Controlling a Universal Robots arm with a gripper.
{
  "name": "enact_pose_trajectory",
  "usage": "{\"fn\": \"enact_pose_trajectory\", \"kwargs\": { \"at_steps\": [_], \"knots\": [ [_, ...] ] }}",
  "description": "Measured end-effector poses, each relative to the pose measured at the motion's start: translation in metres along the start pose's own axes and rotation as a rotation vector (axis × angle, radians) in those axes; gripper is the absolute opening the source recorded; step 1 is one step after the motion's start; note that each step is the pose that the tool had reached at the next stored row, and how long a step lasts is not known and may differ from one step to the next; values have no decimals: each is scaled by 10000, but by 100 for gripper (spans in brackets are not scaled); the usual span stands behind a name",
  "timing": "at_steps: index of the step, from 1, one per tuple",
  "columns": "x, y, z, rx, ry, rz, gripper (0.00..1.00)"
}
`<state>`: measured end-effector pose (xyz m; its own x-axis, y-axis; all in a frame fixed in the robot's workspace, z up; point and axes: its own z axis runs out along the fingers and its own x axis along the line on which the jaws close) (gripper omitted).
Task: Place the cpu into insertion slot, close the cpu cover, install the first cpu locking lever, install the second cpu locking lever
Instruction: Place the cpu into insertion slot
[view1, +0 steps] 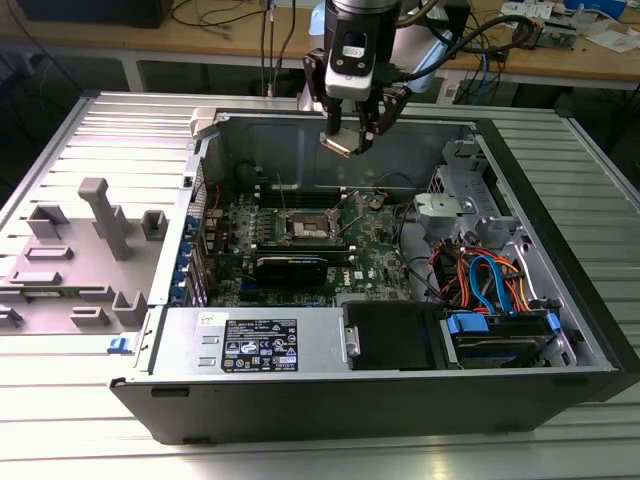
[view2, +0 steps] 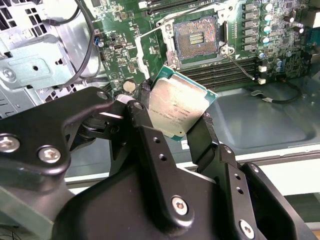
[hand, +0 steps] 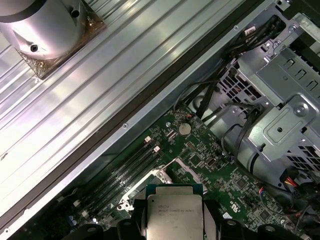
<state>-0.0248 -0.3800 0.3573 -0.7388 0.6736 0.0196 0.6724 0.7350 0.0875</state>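
Silver-grey on top, the small flat square cpu sat clamped by its edges between the black fingers of our arm's gripper. We saw it hang in the upper middle of the exterior view, above the green motherboard inside the open dark computer case, well apart from the square, silver-rimmed insertion slot, whose dark centre lay uncovered.

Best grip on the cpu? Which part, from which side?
Two opposite edges, pinched from the sides, as the gripper holds the cpu now. It is thin and flat, so only the edges offer purchase, and the underside should stay free for the insertion slot.
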Motion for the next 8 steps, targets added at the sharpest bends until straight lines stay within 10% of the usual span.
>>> {"fn": "enact_pose_trajectory", "kwargs": {
  "at_steps": [8],
  "knots": [
    [0,0,1,-15,-19,311,54]
  ]
}}
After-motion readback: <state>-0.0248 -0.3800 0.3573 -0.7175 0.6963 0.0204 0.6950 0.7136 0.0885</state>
